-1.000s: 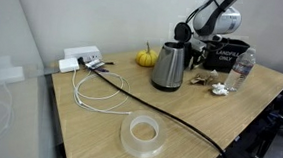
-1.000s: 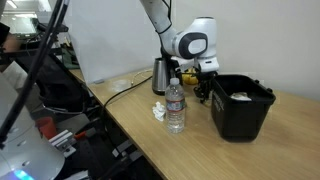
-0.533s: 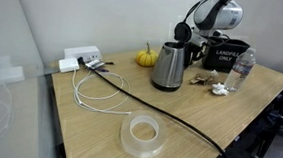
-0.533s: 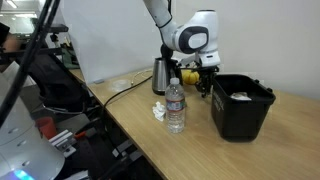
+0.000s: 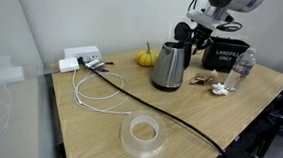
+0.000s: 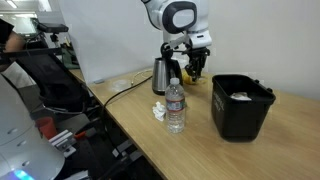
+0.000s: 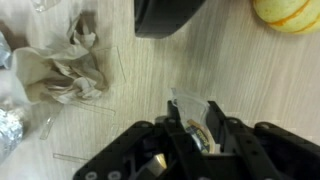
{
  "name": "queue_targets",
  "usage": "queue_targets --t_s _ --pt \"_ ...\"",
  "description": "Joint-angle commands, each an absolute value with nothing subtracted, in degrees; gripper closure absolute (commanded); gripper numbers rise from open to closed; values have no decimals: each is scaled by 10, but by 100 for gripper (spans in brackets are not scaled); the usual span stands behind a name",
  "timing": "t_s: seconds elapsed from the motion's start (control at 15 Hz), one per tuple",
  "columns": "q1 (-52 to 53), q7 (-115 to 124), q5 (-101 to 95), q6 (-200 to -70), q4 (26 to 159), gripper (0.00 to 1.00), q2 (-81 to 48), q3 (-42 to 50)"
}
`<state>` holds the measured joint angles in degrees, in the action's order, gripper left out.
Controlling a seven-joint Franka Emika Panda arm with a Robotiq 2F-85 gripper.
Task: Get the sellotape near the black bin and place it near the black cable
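**Sellotape gripped and held clear, ready to travel**

The end effector (image 7: 195, 120) is closed down to a narrow gap around the sellotape (image 7: 198, 135), a small tan roll pinched between its fingers in the wrist view. Roll and fingers hang above the tabletop (image 5: 98, 126), apparently so the load can pass over clutter instead of dragging through it. Below lie crumpled paper (image 7: 60, 65) and a yellow gourd (image 7: 288, 12). In an exterior view the arm stands between the kettle (image 5: 168, 66) and the black bin (image 5: 228, 55). The black cable (image 5: 174, 113) runs diagonally in front of the kettle, so the carry must clear that kettle. The grasp looks done; transport and placement remain.
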<state>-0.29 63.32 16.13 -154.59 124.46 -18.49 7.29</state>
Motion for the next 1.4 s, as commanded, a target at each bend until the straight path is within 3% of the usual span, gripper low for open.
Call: queue_targets --t_s 0.0,0.67,1.33 --pt "14 658 116 -1559 1333 92 -102 92" --pt "25 679 37 -1608 1492 92 22 19" --pt "77 573 183 -1695 1586 92 -11 -63"
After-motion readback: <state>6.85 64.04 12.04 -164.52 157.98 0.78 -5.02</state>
